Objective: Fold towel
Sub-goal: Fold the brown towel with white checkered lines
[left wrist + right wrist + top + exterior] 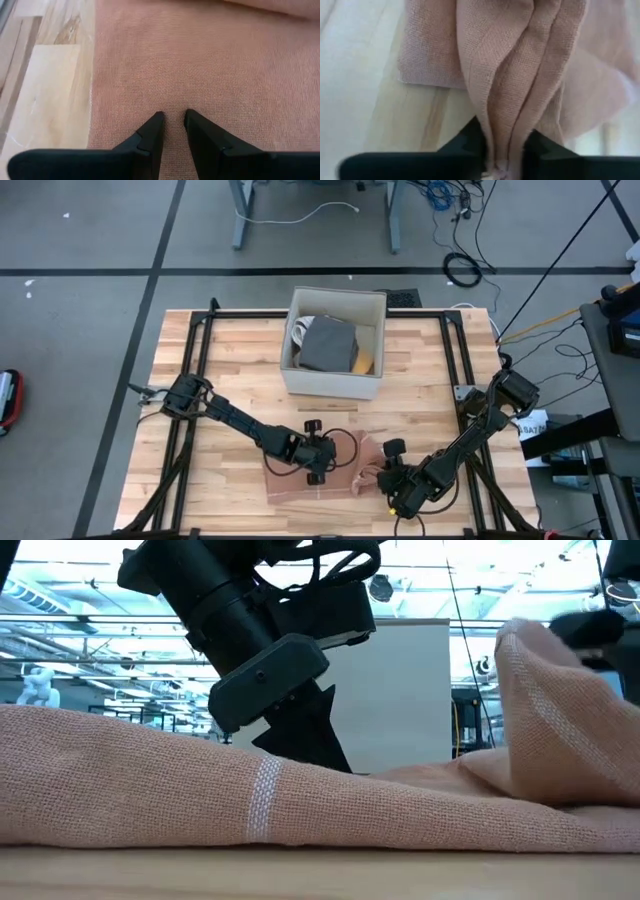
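Observation:
A pink towel (345,480) with a pale stripe (263,795) lies on the wooden table near its front edge. My left gripper (174,120) stands on the flat part of the towel, left of its middle, its fingers close together. My right gripper (505,155) is shut on the bunched right side of the towel, which rises off the table as a peak (540,680) in the low view. The rest of the towel lies spread on the wood. My left gripper has its fingertips (155,122) down on the towel's flat surface (174,102), with a narrow strip of cloth between them. It comes slanting down from the table's far left. That part of the towel lies flat on the table. My right gripper pinches several gathered folds (506,125) at the towel's right side between its two fingers. It comes slanting down from the table's right. The pinched folds are raised off the wood, and the cloth falls away from them onto the flat part of the towel.
A white box (333,380) holding a grey cloth (328,345) and a yellow thing stands at the far middle of the table. Black frame rails (195,370) run along the left, right and far sides. Bare wood (230,480) lies left of the towel.

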Robot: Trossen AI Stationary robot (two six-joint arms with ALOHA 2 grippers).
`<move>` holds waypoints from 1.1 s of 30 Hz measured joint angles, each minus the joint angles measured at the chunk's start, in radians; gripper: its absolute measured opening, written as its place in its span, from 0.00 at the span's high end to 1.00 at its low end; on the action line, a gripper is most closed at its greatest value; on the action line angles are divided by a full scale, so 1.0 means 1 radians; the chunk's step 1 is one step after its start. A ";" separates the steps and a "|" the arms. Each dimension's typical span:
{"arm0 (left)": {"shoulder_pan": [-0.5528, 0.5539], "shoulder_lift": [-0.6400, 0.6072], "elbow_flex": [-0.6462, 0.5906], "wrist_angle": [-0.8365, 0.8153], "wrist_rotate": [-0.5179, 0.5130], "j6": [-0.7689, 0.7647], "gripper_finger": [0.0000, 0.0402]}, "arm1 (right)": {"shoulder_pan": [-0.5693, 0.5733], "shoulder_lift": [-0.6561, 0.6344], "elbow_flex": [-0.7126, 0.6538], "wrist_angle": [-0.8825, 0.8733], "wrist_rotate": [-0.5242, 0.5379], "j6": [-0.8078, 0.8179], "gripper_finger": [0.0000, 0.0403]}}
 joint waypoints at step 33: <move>-0.040 -0.006 0.083 -0.441 -0.132 -0.207 0.77 | -0.141 -0.001 0.216 -0.170 0.054 -0.733 0.99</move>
